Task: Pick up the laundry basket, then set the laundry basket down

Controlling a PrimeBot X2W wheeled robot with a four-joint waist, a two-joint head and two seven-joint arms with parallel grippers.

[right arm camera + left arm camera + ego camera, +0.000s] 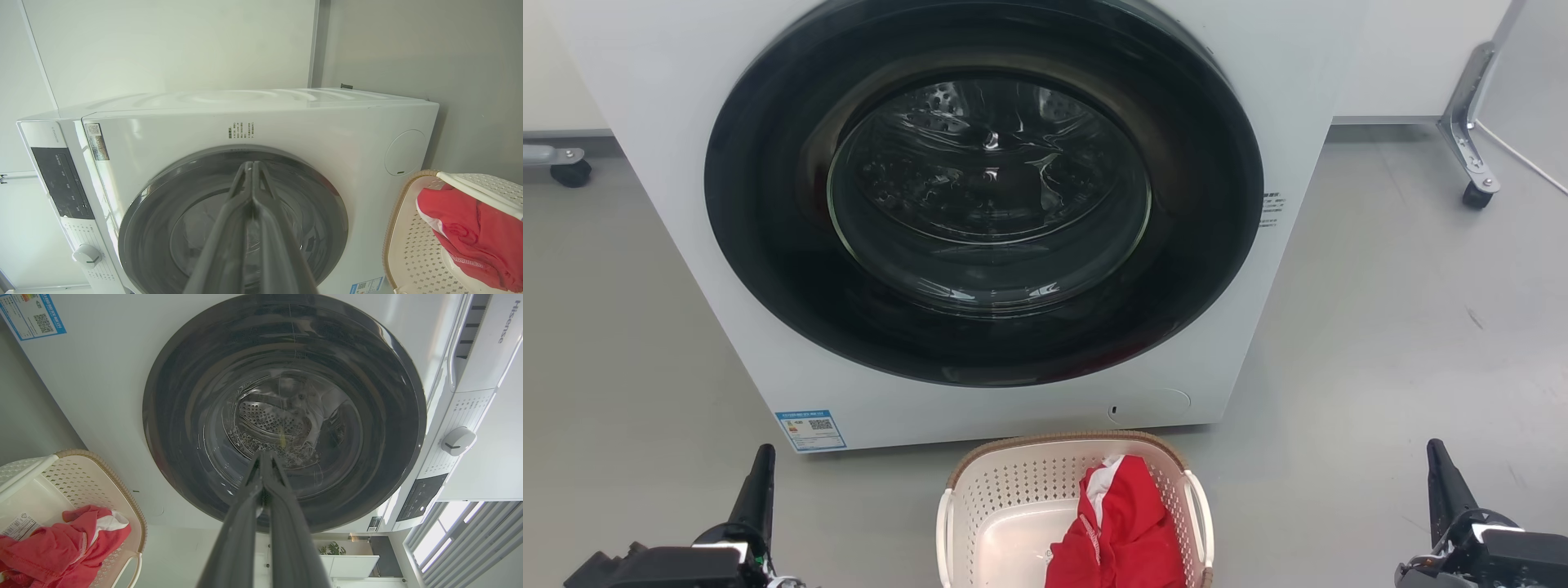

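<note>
Sitting on grey floor (1380,327), laundry basket (1013,498), washer (984,188)

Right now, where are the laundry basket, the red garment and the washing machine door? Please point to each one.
laundry basket (1021,482): head view, on its perforated far wall.
red garment (1127,523): head view, on the middle of the cloth, inside the basket.
washing machine door (988,188): head view, on the round glass window.

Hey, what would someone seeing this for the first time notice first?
The big dark washer door fills the middle of the head view, shut. On the floor just before it sits the basket, with a bright red garment heaped in its right side. The left pincer and right pincer, both shut, flank the basket without touching it.
</note>
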